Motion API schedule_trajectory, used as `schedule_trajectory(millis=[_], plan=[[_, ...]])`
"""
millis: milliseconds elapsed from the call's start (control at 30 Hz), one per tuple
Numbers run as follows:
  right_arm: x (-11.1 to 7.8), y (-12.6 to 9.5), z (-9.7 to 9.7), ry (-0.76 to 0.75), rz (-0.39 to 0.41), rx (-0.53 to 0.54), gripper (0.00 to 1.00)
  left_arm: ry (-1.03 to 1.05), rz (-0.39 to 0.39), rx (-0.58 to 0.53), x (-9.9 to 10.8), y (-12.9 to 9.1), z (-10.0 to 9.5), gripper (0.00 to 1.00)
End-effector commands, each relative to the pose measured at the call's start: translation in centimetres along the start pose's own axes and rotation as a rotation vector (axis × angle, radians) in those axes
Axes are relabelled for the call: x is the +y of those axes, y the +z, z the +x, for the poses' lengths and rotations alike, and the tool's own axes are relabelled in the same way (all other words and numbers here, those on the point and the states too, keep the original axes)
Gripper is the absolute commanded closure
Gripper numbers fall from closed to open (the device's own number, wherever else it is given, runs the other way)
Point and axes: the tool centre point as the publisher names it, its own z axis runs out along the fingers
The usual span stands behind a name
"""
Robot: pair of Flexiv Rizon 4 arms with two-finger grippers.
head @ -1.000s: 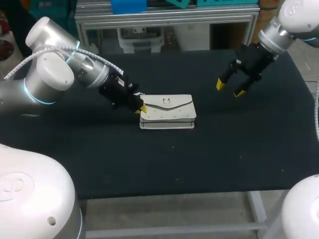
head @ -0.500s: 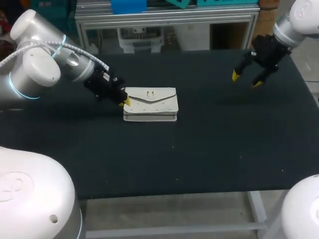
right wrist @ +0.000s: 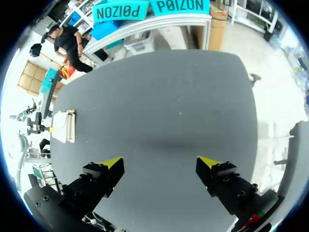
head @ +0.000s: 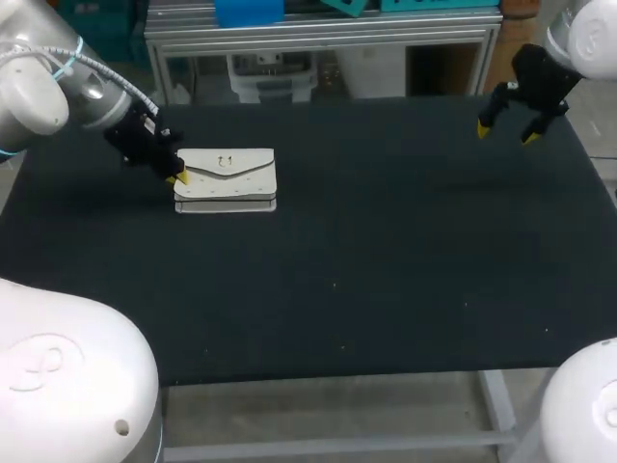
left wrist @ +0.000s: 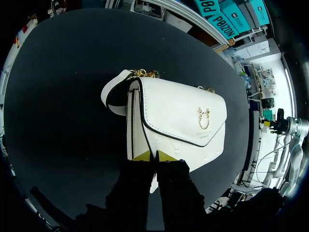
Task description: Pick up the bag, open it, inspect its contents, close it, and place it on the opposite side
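On the table (head: 405, 289): a black top with one task thing, lying in its far-left part.
Left arm (head: 67, 87): comes in from the left corner and slants down to the bag's left end.
Right arm (head: 578, 29): over the far-right corner, well apart from the bag.
Bag (head: 227, 176): white, lying flat on the table with its flap (left wrist: 183, 113) down, so it looks closed. The right wrist view shows it far off across the table (right wrist: 63, 126).
Right pincer (head: 503, 130): fingers spread wide, holding nothing (right wrist: 161, 166).
Left pincer (head: 178, 177): yellow tips pressed close, pinching the bag's near end at the seam below the flap (left wrist: 154, 155).
Strap (left wrist: 110, 94) and chain (left wrist: 142, 73): bunched at the bag's far end, away from the pincer.
Clasp (left wrist: 203, 117): gold, centred on the flap.
Step in hand: by my reading, still moving the gripped bag across the table to the left.
Doing it well: once the move is done, check that the bag's base bears fully on the table, spread the tips enough to clear the seam, then back out along the fingers' own line so nothing catches the flap or drags the bag.
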Motion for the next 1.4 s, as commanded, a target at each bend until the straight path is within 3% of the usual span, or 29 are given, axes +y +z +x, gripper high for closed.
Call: schedule_trajectory(millis=[33, 200, 467, 800, 1400], plan=[[0.3, -0.4, -0.4, 0.013, -0.001, -0.043, 0.0, -0.018, -0.039, -0.03, -2.2, -1.3, -2.6, 1.0], [1.2, -0.6, -1.4, 0.021, 0.005, -0.053, 0.0, -0.034, -0.037, -0.091, -4.0, -2.2, -5.9, 1.0], [2.6, -0.9, -1.8, 0.015, 0.022, -0.122, 0.0, -0.045, -0.017, -0.21, -6.8, -4.0, -9.5, 1.0], [3.7, -1.9, -2.4, 0.021, 0.016, -0.14, 0.0, -0.102, -0.018, -0.238, -9.5, -6.6, -13.7, 1.0], [3.7, -1.9, -2.5, 0.032, 0.016, -0.129, 0.0, -0.118, -0.02, -0.223, -9.5, -6.8, -14.0, 1.0]])
